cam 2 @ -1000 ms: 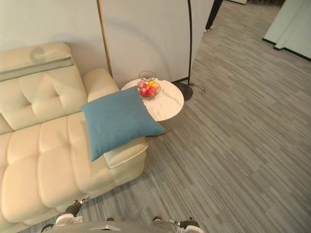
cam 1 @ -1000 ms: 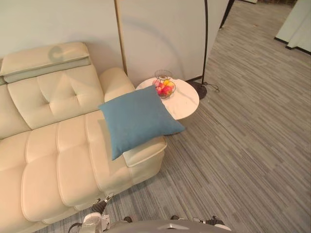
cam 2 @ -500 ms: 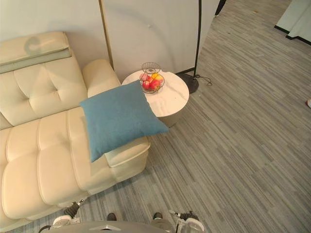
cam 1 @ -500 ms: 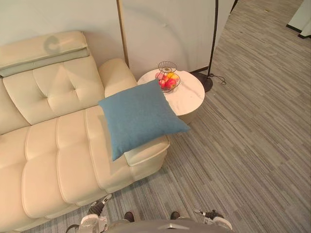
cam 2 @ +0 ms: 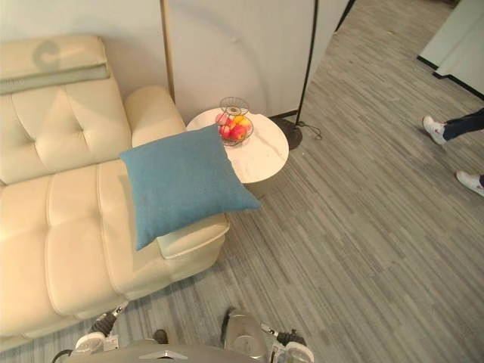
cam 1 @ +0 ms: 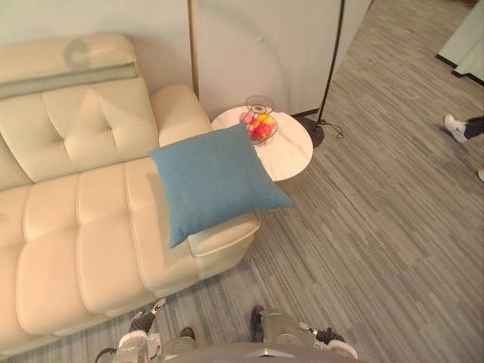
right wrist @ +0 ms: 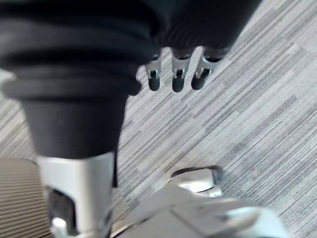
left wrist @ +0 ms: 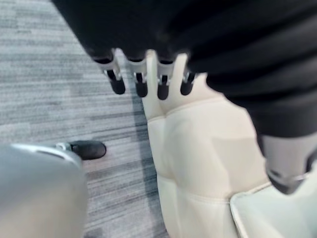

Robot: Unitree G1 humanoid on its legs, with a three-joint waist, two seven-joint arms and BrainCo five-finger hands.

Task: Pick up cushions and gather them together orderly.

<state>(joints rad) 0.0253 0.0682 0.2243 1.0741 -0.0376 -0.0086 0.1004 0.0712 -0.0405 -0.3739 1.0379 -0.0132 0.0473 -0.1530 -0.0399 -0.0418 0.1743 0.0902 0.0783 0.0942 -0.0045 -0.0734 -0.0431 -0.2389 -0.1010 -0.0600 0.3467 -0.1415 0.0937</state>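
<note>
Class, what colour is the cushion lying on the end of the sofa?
The cushion is plain blue, on a cream sofa. The left eye view shows it best.

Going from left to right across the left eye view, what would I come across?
First the cream sofa → blue cushion → round side table → floor lamp → person's shoe.

Bright, even indoor light; soft shadow beside blue cushion [cam 1: 215,181] on sofa [cam 1: 76,227].

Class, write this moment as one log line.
blue square fabric cushion: on cream leather sofa | left robot hand: open | right robot hand: open
</note>
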